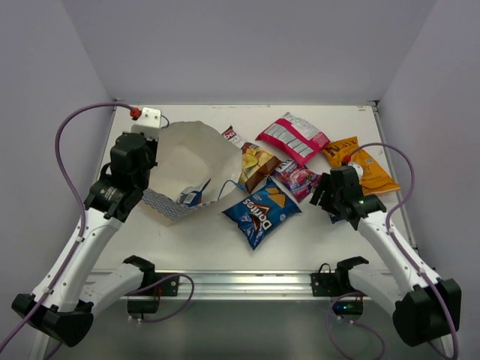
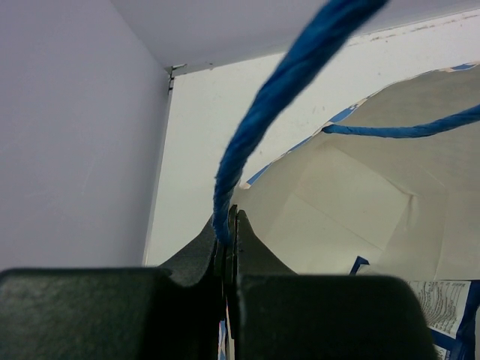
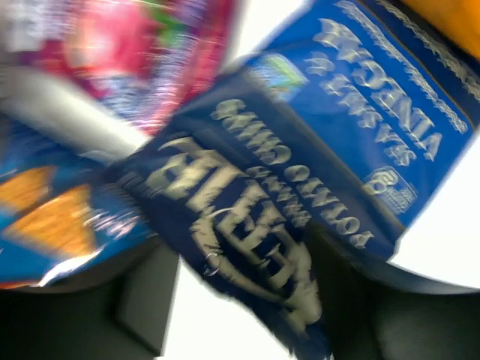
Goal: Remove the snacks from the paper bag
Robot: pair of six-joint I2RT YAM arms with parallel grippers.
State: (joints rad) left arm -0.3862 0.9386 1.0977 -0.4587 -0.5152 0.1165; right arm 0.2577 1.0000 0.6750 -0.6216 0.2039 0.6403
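The paper bag (image 1: 191, 161) stands upright at the left, its mouth open upward. My left gripper (image 1: 148, 161) is shut on its rim and blue string handle (image 2: 255, 127); in the left wrist view the gripper (image 2: 227, 225) pinches the string. Something blue-white (image 1: 196, 193) shows in the bag's mouth. On the table lie the blue Doritos (image 1: 262, 212), brown-red chips (image 1: 257, 165), pink-white striped packet (image 1: 292, 137), magenta candy (image 1: 296, 178) and orange-yellow chips (image 1: 361, 163). My right gripper (image 1: 321, 193) is open around a dark blue packet (image 3: 255, 202), with a gap beside the left finger.
The red-white end of the brown-red chips packet (image 1: 231, 135) lies to the right of the bag. The white block with a red plug is the camera on my left gripper. Grey walls close in the table on both sides. The right wrist view is motion-blurred.
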